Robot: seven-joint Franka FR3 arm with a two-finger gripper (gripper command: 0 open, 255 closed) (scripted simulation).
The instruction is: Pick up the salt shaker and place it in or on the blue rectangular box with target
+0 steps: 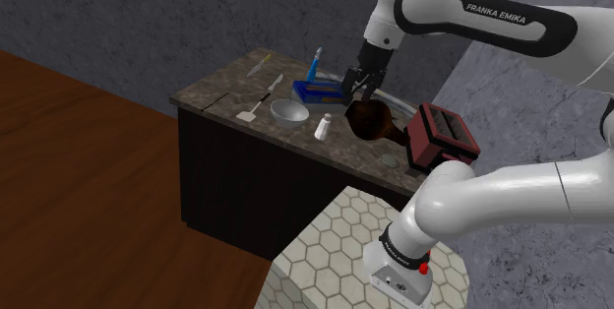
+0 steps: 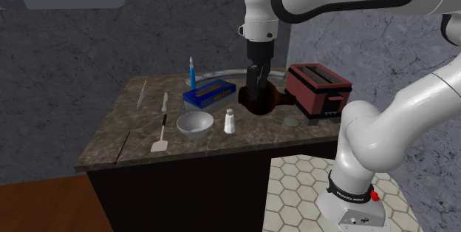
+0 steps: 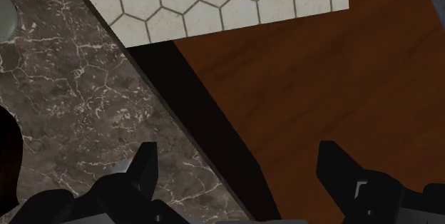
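Observation:
The small white salt shaker (image 1: 322,128) (image 2: 230,122) stands upright near the front edge of the dark marble counter (image 1: 222,92) (image 2: 111,145). Behind it lies the blue rectangular box (image 1: 317,89) (image 2: 209,94). My black gripper (image 1: 353,85) (image 2: 255,89) hangs above the counter between the blue box and a brown round vessel (image 1: 374,120) (image 2: 264,103), behind and above the shaker. In the wrist view the gripper (image 3: 239,180) is open, its fingers (image 3: 142,169) wide apart with nothing between them, over the counter's edge (image 3: 71,101).
A grey bowl (image 1: 288,110) (image 2: 194,124) and a white spatula (image 1: 251,112) (image 2: 159,136) lie beside the shaker. A red toaster (image 1: 440,137) (image 2: 318,90) stands at the counter's end. A blue upright bottle (image 1: 315,61) (image 2: 193,73) is behind the box. Wooden floor (image 3: 328,80) lies below.

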